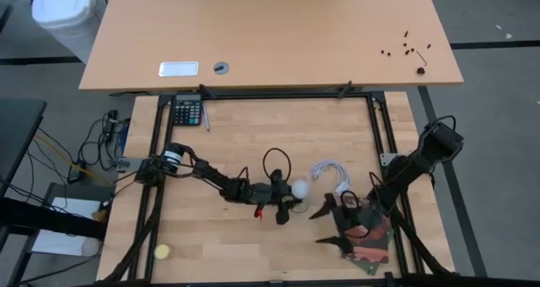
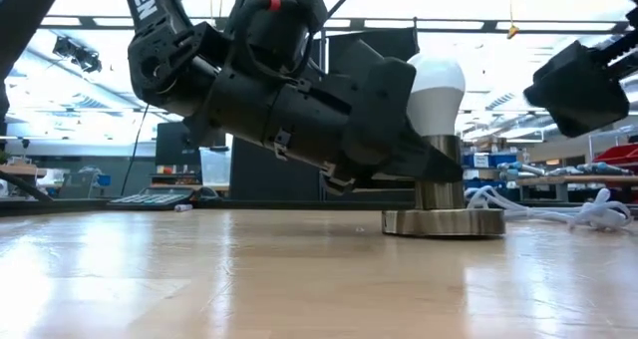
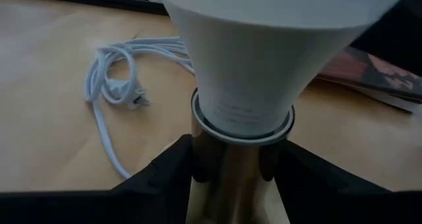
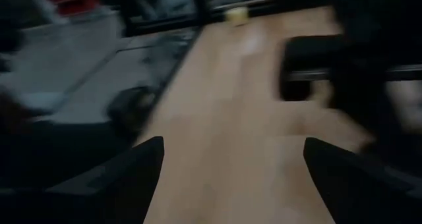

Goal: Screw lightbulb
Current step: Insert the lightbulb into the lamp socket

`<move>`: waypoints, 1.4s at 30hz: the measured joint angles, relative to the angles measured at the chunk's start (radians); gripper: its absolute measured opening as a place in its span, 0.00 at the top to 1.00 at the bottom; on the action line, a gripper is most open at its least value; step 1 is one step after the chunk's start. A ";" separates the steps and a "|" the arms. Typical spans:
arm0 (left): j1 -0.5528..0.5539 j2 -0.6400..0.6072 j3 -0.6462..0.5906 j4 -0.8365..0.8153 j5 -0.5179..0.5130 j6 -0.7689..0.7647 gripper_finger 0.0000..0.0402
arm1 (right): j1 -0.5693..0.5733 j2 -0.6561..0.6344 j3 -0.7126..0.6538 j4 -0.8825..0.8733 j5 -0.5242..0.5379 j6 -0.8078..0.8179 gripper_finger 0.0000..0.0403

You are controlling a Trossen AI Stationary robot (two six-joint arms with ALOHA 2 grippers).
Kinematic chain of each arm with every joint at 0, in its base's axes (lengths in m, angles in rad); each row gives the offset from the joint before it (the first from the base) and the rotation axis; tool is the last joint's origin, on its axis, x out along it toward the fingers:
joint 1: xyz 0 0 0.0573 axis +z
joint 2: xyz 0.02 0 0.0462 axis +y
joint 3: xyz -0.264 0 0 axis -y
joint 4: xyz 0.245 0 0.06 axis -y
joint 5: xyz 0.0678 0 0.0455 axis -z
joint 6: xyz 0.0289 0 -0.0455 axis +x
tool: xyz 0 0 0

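Observation:
The white frosted lightbulb (image 2: 436,88) stands upright in the metal socket (image 2: 444,219), whose round flat disc rests on the wooden table near its middle. In the high view the lightbulb (image 1: 300,188) shows just right of my left gripper (image 1: 289,201), which reaches in from the table's left and is shut on the socket's neck below the lightbulb (image 3: 264,59). My right gripper (image 1: 325,225) hangs open to the right of the socket, above a coloured magazine, with nothing between its fingers (image 4: 155,168). My left gripper pinches the socket's shiny upright neck (image 3: 241,159), just under the bulb's collar, between its two fingers (image 3: 168,174). They come nearly level from the table's left, slanting slightly down, across the neck. The socket stands upright, its disc (image 2: 444,222) flat on the table.
A coiled white cable (image 1: 329,173) lies just beyond the socket. A coloured magazine (image 1: 367,236) lies at the near right. A small yellow ball (image 1: 162,251) sits at the near left, a calculator (image 1: 187,111) at the far left. A black frame (image 1: 270,94) borders the table.

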 joint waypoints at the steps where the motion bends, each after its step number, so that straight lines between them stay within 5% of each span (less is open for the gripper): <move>1: -0.001 0.000 0.000 0.000 0.002 0.000 0.53 | 0.005 0.000 0.000 -0.013 0.058 -0.001 0.07; 5: -0.003 0.000 0.000 0.001 0.016 0.001 0.53 | -0.018 0.000 0.000 -0.102 0.301 0.015 0.07; 8: -0.003 0.000 0.000 0.003 0.037 0.001 0.53 | -0.056 0.000 -0.001 -0.131 0.362 0.037 0.07; 18: -0.005 0.000 0.000 0.002 0.042 0.000 0.53 | -0.175 0.000 -0.001 -0.062 0.111 -0.008 0.07; 28: -0.004 0.000 0.001 0.001 0.032 -0.004 0.53 | -0.046 0.000 -0.001 0.000 0.030 -0.014 0.07; 35: -0.009 0.000 0.001 0.000 0.026 0.004 0.53 | -0.046 0.000 -0.001 -0.051 0.230 -0.011 0.07; 42: -0.010 0.000 0.001 0.000 0.030 0.003 0.53 | -0.136 0.000 -0.001 -0.054 0.266 0.028 0.07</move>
